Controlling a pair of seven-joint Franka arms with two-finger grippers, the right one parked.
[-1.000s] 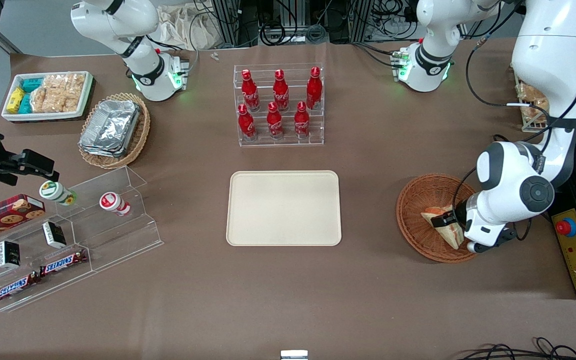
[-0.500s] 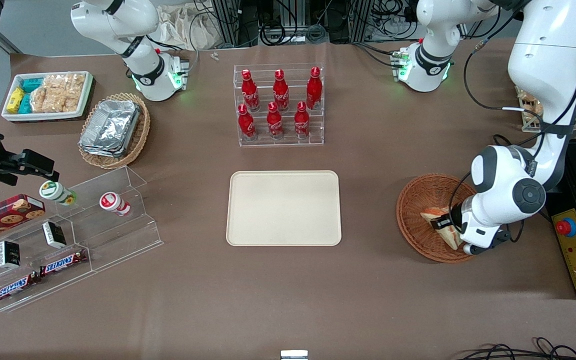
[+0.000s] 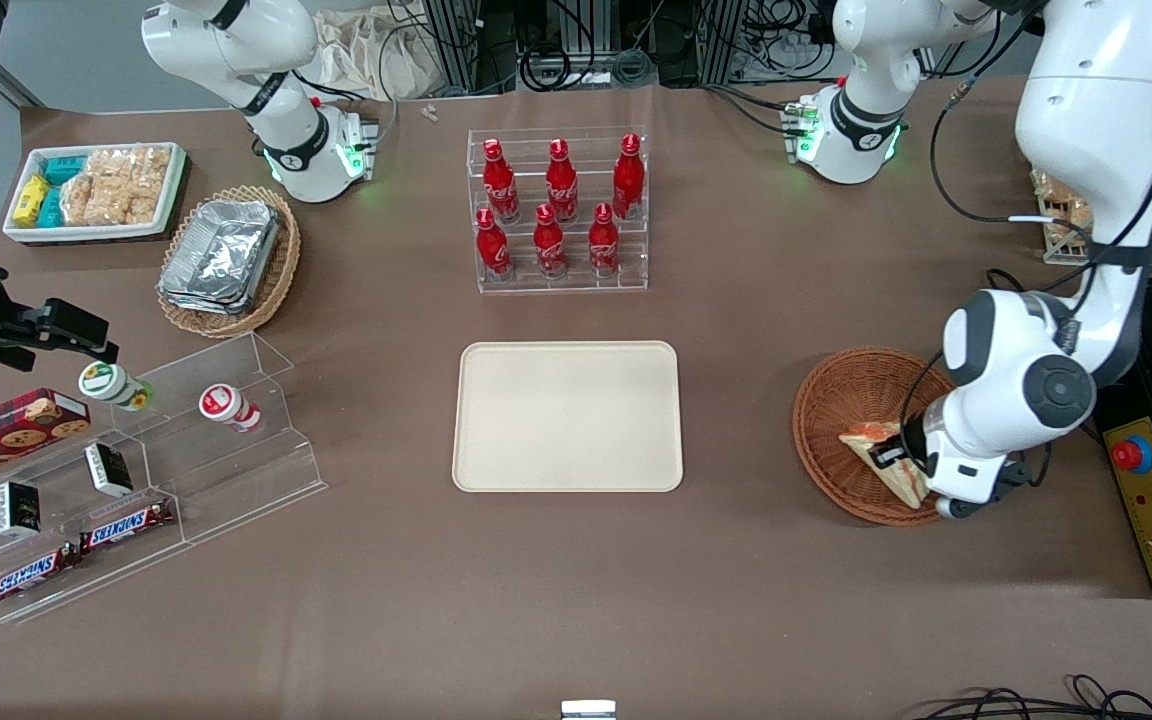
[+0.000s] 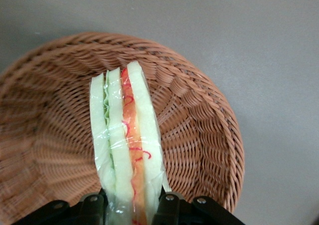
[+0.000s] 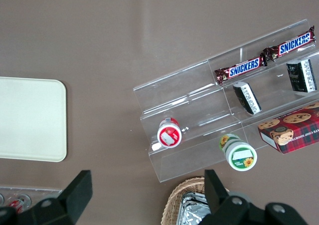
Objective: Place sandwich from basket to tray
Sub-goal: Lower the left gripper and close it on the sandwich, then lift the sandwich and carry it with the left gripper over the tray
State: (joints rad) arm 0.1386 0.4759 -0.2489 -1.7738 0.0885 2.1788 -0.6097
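Note:
The sandwich (image 3: 874,449), a plastic-wrapped wedge of white bread with orange-red and green layers, is clamped between the fingers of my left gripper (image 3: 893,462) in the reddish-brown wicker basket (image 3: 841,400). In the left wrist view the sandwich (image 4: 127,145) stands on edge between the black fingers (image 4: 167,209), still resting in the basket. The gripper (image 4: 130,212) is shut on it. The cream-beige tray (image 3: 567,416) lies bare at the table's middle, beside the basket toward the parked arm's end.
A clear rack of red bottles (image 3: 558,208) stands farther from the front camera than the tray. A clear stepped shelf (image 3: 186,470) with snacks, a tan basket of foil containers (image 3: 228,258) and a white snack tray (image 3: 96,190) lie toward the parked arm's end.
The gripper with the sandwich has shifted slightly nearer the front camera; the sandwich still rests on the basket floor.

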